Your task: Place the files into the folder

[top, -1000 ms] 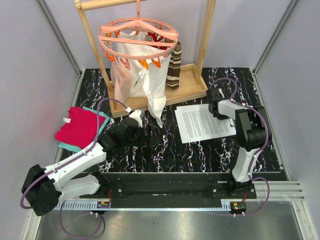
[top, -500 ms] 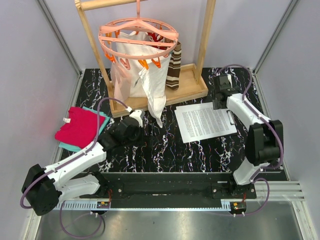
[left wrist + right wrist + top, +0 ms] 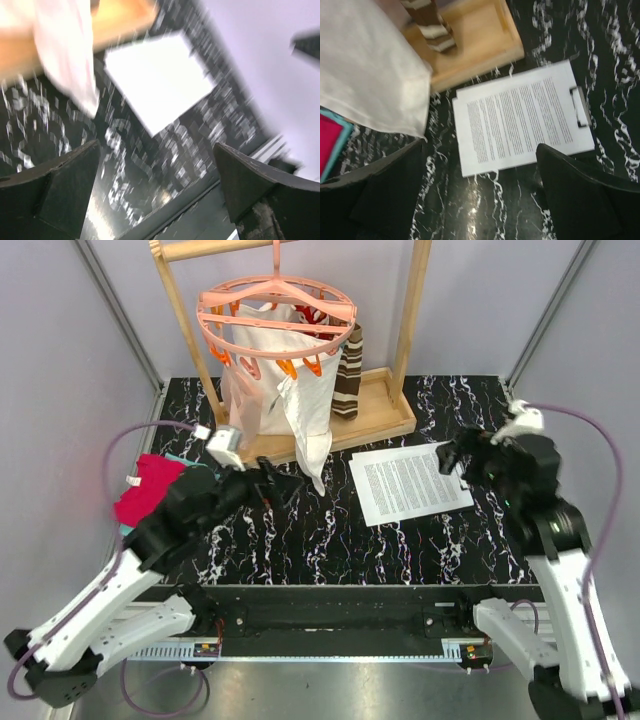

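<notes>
Top external: retreat stage; left gripper (image 3: 280, 485), right gripper (image 3: 452, 456) jaws apart, empty; files (image 3: 408, 485) near right edge need edge pinch.

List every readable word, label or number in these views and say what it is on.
None can be read.
Files: dense black print, too small and blurred to read in every view.
White tag on the red cloth: too small to read.

Overhead view: bright, even, soft light, faint shadows, sharp. My left wrist view is smeared with motion blur; the files (image 3: 157, 82) at 12 o'clock glare blank white. My right wrist view is mildly soft, print lines just distinguishable.
</notes>
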### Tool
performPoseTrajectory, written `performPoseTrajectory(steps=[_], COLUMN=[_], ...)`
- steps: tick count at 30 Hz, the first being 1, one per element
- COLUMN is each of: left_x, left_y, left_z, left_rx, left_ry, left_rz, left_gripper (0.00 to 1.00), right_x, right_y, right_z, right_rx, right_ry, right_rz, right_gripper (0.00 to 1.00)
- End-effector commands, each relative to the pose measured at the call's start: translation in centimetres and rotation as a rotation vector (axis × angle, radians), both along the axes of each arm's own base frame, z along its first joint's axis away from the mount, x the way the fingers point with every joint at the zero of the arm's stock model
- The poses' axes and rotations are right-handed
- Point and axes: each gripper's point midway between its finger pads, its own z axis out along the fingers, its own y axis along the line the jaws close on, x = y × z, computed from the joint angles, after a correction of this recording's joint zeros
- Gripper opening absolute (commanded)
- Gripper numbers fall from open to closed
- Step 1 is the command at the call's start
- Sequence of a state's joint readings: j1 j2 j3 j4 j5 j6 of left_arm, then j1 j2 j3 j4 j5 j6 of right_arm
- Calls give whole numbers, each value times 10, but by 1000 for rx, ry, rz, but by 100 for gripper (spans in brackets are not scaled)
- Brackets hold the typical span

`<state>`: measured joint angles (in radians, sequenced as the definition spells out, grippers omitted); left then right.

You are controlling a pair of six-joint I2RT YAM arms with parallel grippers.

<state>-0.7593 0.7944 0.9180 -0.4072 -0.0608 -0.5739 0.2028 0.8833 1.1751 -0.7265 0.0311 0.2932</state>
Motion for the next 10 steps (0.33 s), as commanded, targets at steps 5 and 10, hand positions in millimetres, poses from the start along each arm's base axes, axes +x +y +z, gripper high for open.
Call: performPoseTrajectory(steps=[5,10], left_x=[-24,-45], left_y=[68,93], left_z=[140,178], left_rx=[-298,-394], left_ry=[-412,-528], left_rz=[177,195], left_gripper=[99,99], right_x=[-95,-125], right_y=[-33,-40], right_z=[118,138], right_rx=[105,71], right_ry=[-475,-604], right_rz=[-86,-67], right_gripper=[100,100])
